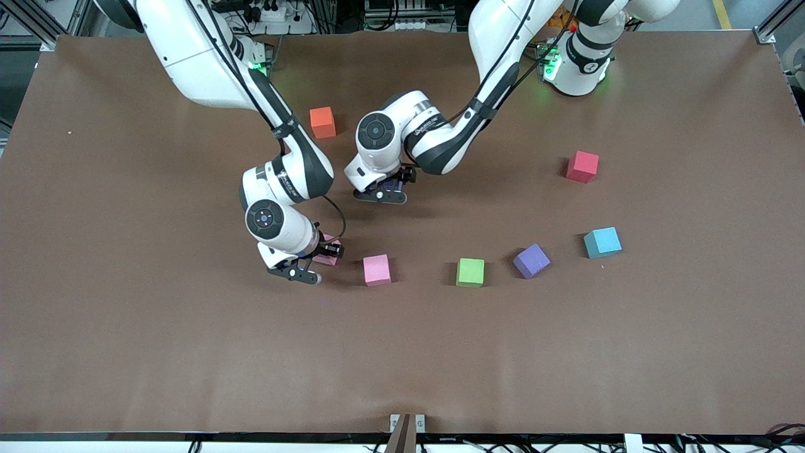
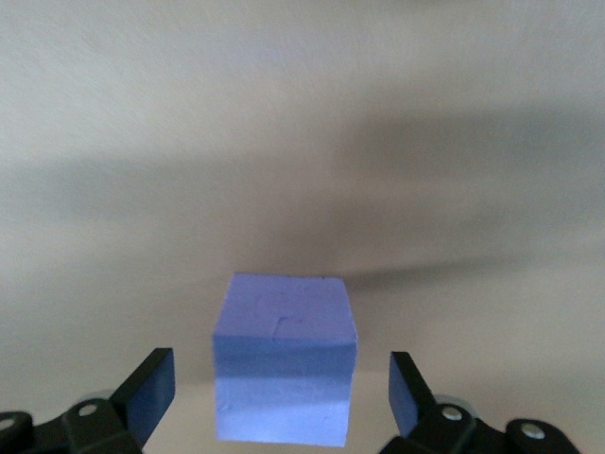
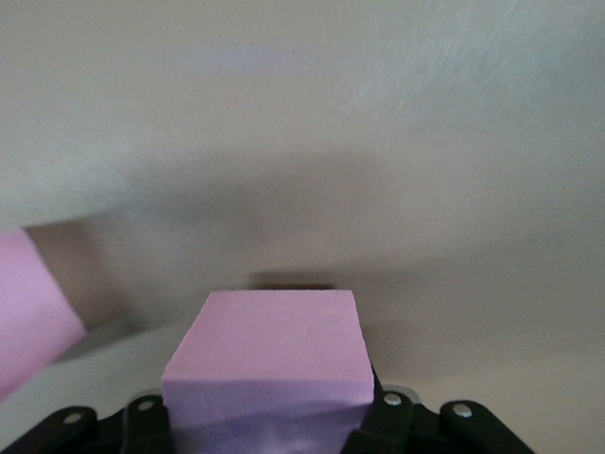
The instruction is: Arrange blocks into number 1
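Blocks are not yet formed into any "1", so you have most of the job ahead. In the front view, the right gripper (image 1: 314, 261) sits low at the table on a pink block (image 1: 328, 251), just beside a second pink block (image 1: 377, 270). A green block (image 1: 470, 272) and a purple block (image 1: 531, 260) lie apart toward the left arm's end, roughly in a loose row. The left gripper (image 1: 390, 189) is down near the table's middle.

In the left wrist view, you see the fingers (image 2: 149, 392) spread wide on either side of another purple block (image 2: 285, 371), clear of both faces.

In the right wrist view, the fingers are closed on the pink block (image 3: 269, 364); the other pink block (image 3: 33, 312) shows at the edge.
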Available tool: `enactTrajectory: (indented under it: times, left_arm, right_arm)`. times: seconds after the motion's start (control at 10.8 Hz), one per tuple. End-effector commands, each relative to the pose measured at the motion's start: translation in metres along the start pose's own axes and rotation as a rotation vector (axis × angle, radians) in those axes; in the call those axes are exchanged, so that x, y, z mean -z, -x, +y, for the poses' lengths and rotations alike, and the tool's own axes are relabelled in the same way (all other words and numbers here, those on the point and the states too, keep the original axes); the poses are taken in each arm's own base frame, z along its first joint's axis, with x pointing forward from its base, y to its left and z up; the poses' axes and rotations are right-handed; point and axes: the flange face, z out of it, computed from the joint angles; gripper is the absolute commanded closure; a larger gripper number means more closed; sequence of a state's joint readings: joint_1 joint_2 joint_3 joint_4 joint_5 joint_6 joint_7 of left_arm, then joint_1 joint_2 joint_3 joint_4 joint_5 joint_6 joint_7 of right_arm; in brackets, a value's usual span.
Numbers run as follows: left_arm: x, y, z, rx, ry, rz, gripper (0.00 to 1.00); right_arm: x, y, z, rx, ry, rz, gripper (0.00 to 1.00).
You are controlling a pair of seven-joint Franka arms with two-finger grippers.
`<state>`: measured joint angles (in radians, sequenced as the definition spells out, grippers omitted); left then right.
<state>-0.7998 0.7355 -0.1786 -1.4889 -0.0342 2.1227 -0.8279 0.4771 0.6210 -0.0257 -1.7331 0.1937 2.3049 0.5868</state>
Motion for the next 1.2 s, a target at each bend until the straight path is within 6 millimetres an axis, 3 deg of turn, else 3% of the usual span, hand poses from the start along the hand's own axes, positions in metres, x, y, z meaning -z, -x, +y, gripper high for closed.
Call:
enactTrajectory:
  times: [0.0, 0.19, 0.37, 0.56, 0.74, 0.93, 1.11]
  left_arm:
    - [0.042, -0.007, -0.02, 0.054, -0.04, 0.03, 0.0]
    - [0.077, -0.041, -0.062, 0.124, -0.046, 0.063, 0.0]
    - [0.088, -0.082, -0.11, 0.179, -0.062, 0.098, 0.0]
    - [0.083, -0.116, -0.152, 0.133, -0.094, 0.128, 0.0]
    - [0.071, -0.139, -0.153, 0.069, -0.061, 0.168, 0.0]
    - [0.064, -0.163, -0.178, 0.04, -0.056, 0.209, 0.0]
    - [0.065, -0.178, -0.195, 0.004, -0.067, 0.234, 0.0]
  right_arm:
    - [0.067, 0.015, 0.011, -0.001, -0.021, 0.001, 0.47]
    - [0.075, 0.037, 0.015, 0.032, -0.02, 0.002, 0.47]
    - [0.075, 0.073, -0.008, 0.094, -0.004, 0.009, 0.47]
    - [0.064, 0.106, -0.044, 0.17, 0.001, 0.034, 0.47]
    - [0.039, 0.137, -0.082, 0.249, -0.003, 0.058, 0.45]
    - [0.006, 0.166, -0.113, 0.244, -0.029, 0.098, 0.43]
    - [-0.019, 0.186, -0.126, 0.25, -0.032, 0.107, 0.43]
